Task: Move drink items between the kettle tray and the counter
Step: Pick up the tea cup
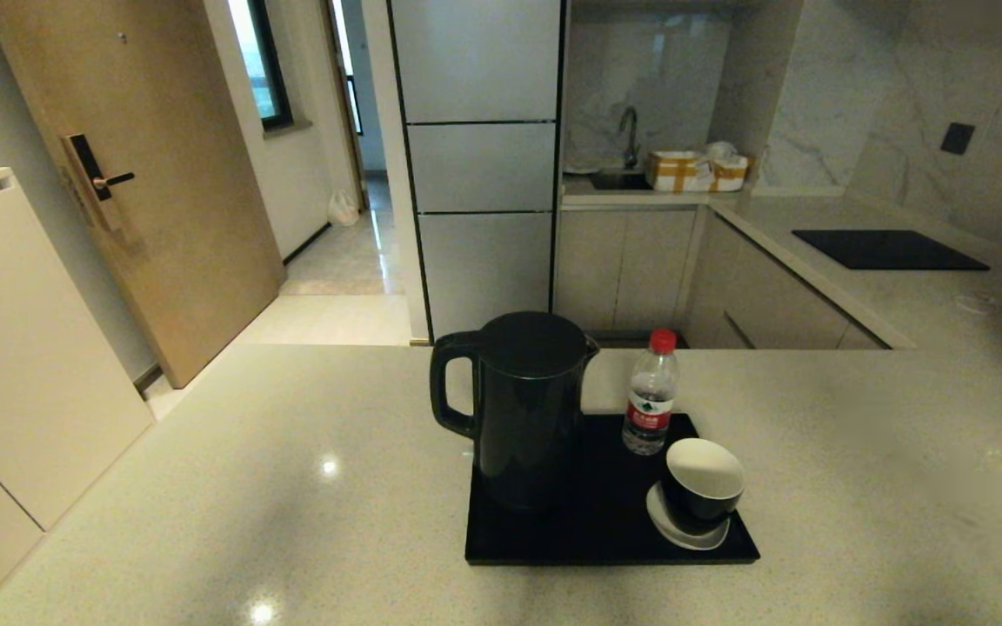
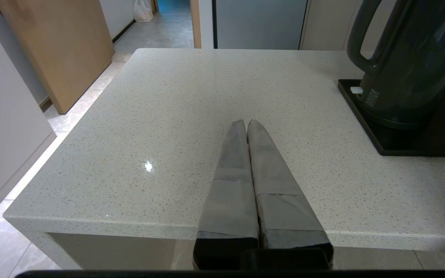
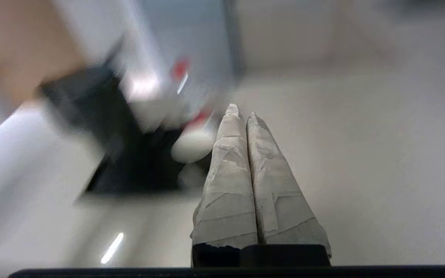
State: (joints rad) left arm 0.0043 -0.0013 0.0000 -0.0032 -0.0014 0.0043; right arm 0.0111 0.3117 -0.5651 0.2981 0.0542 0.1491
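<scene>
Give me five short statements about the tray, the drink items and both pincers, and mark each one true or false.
1. The kettle stands on the kettle tray. True.
2. The bottle lies on its side. False: it stands upright.
3. The cup sits on a saucer. True.
4. The left pincer grips the kettle handle. False: it is shut, empty, over the counter.
5. The right pincer is open. False: shut.

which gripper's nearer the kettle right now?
Left. The left gripper, shut, hangs over the counter on the kettle's handle side. The right gripper, shut, is beyond the cup and tray.
</scene>
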